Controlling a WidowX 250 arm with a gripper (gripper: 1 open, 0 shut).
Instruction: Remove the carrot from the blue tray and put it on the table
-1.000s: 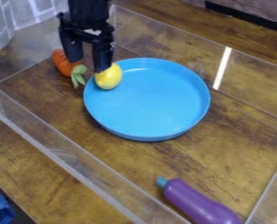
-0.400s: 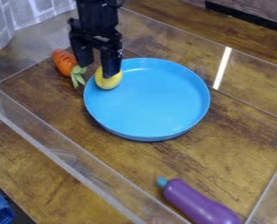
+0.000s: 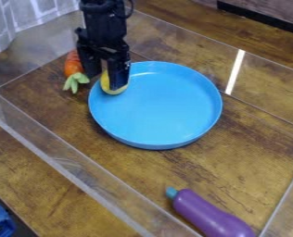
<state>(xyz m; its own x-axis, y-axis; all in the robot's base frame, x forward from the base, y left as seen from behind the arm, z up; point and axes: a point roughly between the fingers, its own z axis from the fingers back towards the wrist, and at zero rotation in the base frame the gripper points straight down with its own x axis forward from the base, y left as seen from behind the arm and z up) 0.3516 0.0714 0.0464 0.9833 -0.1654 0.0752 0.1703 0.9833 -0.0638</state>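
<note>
**A:** One arm only, so no choice there. The black two-fingered hand [image 3: 106, 72] pointed straight down, fingers down around the yellow lemon [image 3: 114, 83] at the left rim of the big round blue plastic tray [image 3: 161, 106].

**B:** And the small orange toy carrot [image 3: 72, 67]?

**A:** Just left of the hand, lying on the dark wood-grain counter [image 3: 254, 139] beside the tray's rim, not inside it as far as I could tell. Green top pointed toward the camera, long axis running front to back.

**B:** Anything different from a second earlier?

**A:** The hand had dropped lower and slid right. The carrot looked nudged too.
</note>
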